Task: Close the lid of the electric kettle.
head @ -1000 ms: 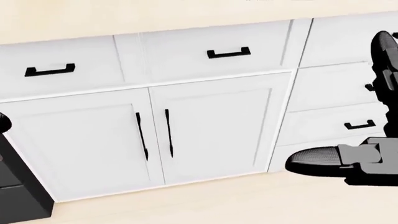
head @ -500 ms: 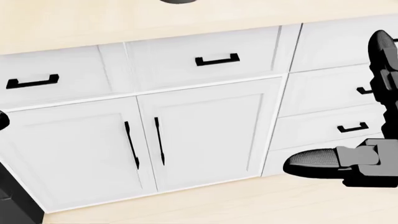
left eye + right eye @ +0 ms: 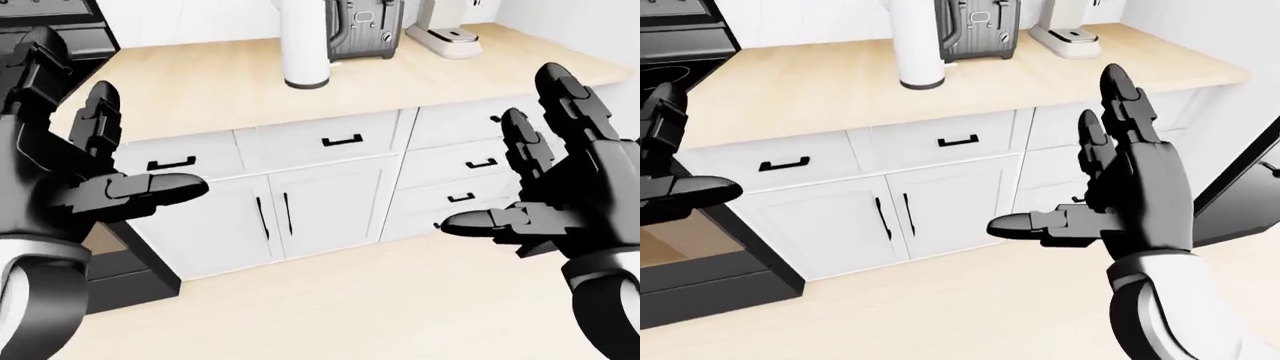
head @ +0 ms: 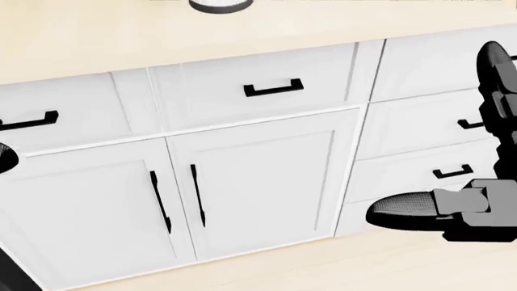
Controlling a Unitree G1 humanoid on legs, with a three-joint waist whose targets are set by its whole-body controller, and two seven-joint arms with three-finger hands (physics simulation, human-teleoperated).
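A tall white cylinder on a dark base [image 3: 305, 52] stands on the light wood counter [image 3: 190, 90] at the top of the left-eye view. Its top is cut off by the frame, so I see no lid and cannot tell if it is the kettle. Its base shows at the head view's top edge [image 4: 220, 5]. My left hand [image 3: 150, 142] is open and empty, raised at the left. My right hand [image 3: 500, 150] is open and empty at the right, also in the right-eye view [image 3: 1055, 150]. Both hands are well short of the counter.
A dark grey toaster [image 3: 362, 28] and a white coffee machine [image 3: 445, 34] stand to the right of the cylinder. White cabinets with black handles [image 4: 273, 88] run under the counter. A black stove [image 3: 60, 34] is at the left. A dark appliance edge [image 3: 1245, 199] is at the right.
The whole head view has shifted left and down, so the camera has moved. The cylinder's base has come into view at the top. My right hand stays in nearly the same place.
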